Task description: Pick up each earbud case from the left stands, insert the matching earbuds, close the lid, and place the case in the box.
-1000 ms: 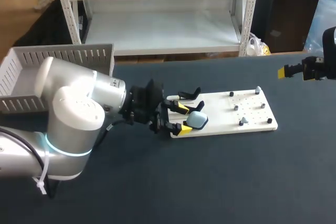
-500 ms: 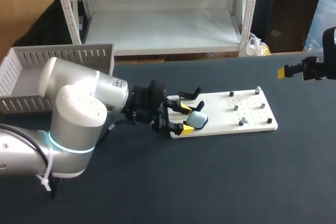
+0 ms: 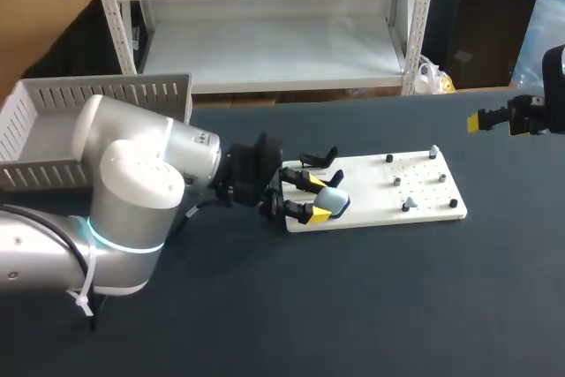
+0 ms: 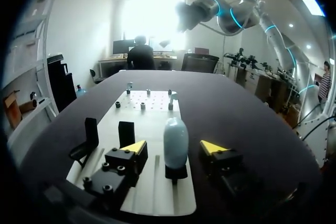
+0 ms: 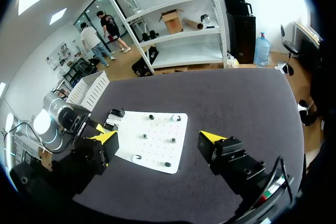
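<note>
The left gripper [image 4: 173,148] is open at the left end of the white board [image 3: 415,178]. Its fingers flank the pale blue earbud case [image 4: 175,139], with a gap on each side. The case stands upright on a black stand [image 4: 176,173]. The right gripper [image 5: 158,137] hangs open and empty, well apart above the far right of the surface [image 3: 371,306].
</note>
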`<state>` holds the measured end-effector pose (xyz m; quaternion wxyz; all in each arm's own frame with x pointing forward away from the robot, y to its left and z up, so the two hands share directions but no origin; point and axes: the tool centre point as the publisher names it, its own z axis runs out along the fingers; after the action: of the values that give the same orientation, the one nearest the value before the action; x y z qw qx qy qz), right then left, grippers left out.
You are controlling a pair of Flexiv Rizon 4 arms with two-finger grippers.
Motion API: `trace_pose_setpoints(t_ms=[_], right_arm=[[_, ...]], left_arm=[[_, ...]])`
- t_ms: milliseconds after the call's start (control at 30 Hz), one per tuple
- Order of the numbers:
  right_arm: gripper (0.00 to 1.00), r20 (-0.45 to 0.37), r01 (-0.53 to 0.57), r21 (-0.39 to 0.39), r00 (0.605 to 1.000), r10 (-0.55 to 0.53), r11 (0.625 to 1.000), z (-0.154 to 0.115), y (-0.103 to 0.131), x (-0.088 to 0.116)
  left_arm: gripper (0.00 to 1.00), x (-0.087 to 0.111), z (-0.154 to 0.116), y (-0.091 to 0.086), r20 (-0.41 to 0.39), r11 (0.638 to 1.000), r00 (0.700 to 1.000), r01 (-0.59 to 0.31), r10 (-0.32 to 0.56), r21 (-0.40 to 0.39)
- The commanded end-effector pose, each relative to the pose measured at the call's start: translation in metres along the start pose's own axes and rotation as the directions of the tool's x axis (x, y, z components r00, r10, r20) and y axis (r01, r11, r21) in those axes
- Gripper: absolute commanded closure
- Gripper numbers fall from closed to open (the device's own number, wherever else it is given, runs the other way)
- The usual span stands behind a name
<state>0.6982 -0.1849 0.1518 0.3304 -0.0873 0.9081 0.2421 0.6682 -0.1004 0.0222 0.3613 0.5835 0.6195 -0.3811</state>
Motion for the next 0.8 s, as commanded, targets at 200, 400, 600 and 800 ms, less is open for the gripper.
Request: trace_pose_setpoints(t_ms=[200, 400, 600, 800], right_arm=[[0.0, -0.001, 0.001, -0.006, 1.0, -0.001, 1.0, 0.001, -0.0016, -0.0003], [0.0, -0.001, 0.001, -0.006, 1.0, -0.001, 1.0, 0.001, -0.0016, -0.0003], [0.0, -0.001, 0.001, -0.006, 1.0, -0.001, 1.0, 0.001, -0.0016, -0.0003], [0.0, -0.001, 0.001, -0.006, 1.0, -0.001, 1.0, 0.001, -0.0016, -0.0003]], left_arm=[[0.49, 0.0034, 0.0068, 0.003, -0.001, 1.0, 1.0, 0.0, 0.0, 0.005], [0.55, 0.0018, 0.0076, 0.0017, 0.003, 1.0, 1.0, 0.0, 0.0, 0.007], [0.91, 0.0006, 0.0078, -0.0003, 0.006, 1.0, 1.0, -0.002, 0.002, 0.009], [1.0, -0.0004, 0.0032, -0.0042, 0.011, 1.0, 1.0, -0.001, 0.001, 0.008]])
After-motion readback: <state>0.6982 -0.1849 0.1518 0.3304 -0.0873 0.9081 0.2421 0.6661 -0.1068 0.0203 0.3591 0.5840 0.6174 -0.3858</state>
